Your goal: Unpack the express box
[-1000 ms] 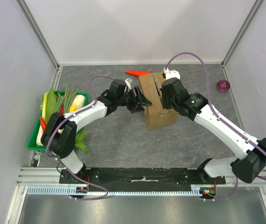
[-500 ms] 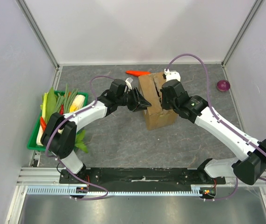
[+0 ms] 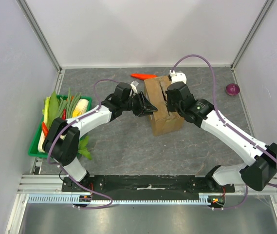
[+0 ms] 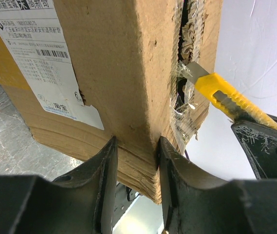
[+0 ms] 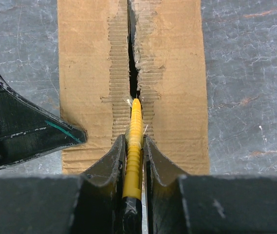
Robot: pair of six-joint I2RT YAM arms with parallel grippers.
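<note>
The express box (image 3: 162,114) is brown cardboard, standing mid-table with its flaps down and a torn seam along the top (image 5: 131,73). Its white-and-blue label (image 4: 41,58) shows in the left wrist view. My left gripper (image 3: 150,108) is shut on the box's left top edge (image 4: 137,146). My right gripper (image 3: 170,100) is shut on a yellow utility knife (image 5: 134,146). The knife's blade sits in the seam (image 4: 191,70) with torn clear tape around it. The left gripper's fingers (image 5: 26,131) show at the left of the right wrist view.
A green tray (image 3: 37,141) of vegetables stands at the left table edge. An orange carrot (image 3: 143,76) lies behind the box. A purple onion (image 3: 232,89) lies at the far right. White walls close off the back and sides.
My right gripper with the knife has shifted slightly left and back along the box's seam. The left gripper and the box have stayed in place.
</note>
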